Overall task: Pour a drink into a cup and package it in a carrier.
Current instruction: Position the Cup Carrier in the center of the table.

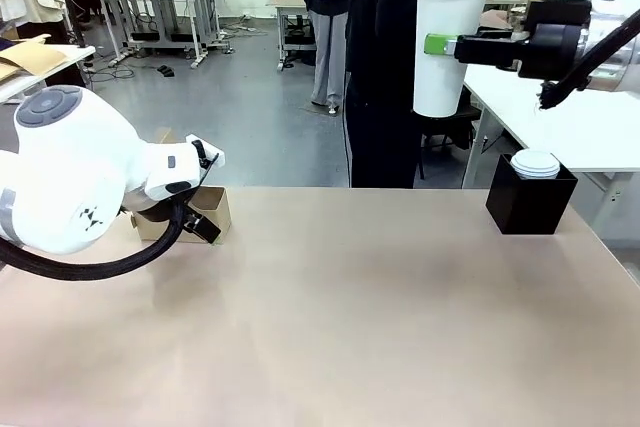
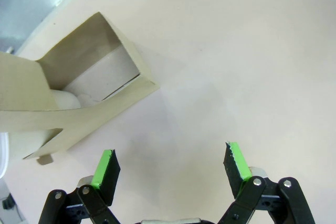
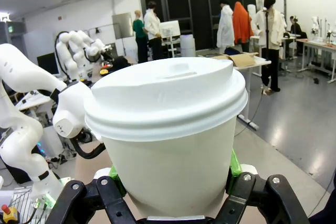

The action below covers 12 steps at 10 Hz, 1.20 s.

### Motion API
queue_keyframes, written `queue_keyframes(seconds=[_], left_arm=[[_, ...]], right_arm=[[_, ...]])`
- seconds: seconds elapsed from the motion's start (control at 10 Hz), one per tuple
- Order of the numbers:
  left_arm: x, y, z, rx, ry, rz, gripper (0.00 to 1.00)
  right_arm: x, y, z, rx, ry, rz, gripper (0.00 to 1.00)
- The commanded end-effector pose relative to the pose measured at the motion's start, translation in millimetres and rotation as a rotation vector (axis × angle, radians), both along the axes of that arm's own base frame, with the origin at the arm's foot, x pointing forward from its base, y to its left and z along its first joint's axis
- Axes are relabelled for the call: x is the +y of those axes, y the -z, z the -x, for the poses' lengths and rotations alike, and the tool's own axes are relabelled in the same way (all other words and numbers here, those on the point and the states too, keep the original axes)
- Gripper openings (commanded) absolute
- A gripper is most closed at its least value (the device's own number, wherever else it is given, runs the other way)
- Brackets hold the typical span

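High at the upper right, my right gripper [image 1: 447, 45] is shut on the cup [image 1: 448, 42], a tall white paper cup with a white plastic lid, held upright well above the table. Seen from the right wrist, the cup [image 3: 170, 140] sits between the green pads [image 3: 233, 163]. The carrier [image 1: 205, 211], brown cardboard, stands at the table's far left, partly behind my left arm. My left gripper [image 2: 170, 166] hangs open just beside the carrier [image 2: 86, 95], with bare table between its fingers. The drink is out of view.
A black square box [image 1: 529, 202] with a stack of white lids [image 1: 535, 163] stands at the far right of the table [image 1: 350, 327]. A person in dark clothes [image 1: 385, 67] stands behind the far edge. My left arm's white body [image 1: 75, 182] covers the far left.
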<state>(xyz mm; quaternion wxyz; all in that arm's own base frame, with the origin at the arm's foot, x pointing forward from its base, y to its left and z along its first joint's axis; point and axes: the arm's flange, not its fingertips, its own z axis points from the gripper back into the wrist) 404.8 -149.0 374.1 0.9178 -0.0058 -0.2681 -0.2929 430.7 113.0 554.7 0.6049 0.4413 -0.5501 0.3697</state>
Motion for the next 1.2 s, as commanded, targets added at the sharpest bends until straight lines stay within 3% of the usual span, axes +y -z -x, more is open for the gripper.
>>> queue_keyframes(seconds=[0.0,0.3,0.6,0.8,1.1], left_arm=[[4.6,-35.5,5.1,-0.018,-0.061,-0.044,1.0],[6.8,-120.8,11.1,-0.052,-0.119,-0.043,1.0],[12.0,-182.7,-11.2,0.036,-0.244,-0.01,1.0],[31.6,-201.3,-46.8,0.089,-0.302,0.042,1.0],[47.5,-183.8,-93.0,0.188,-0.364,0.085,1.0]], right_arm=[[0.9,-1.3,0.8,-0.006,-0.003,-0.003,0.81],[0.9,-1.3,0.8,-0.006,-0.003,-0.003,0.81],[0.9,-1.3,0.8,-0.006,-0.003,-0.003,0.81],[0.9,-1.3,0.8,-0.006,-0.003,-0.003,0.81],[0.9,-1.3,0.8,-0.006,-0.003,-0.003,0.81]])
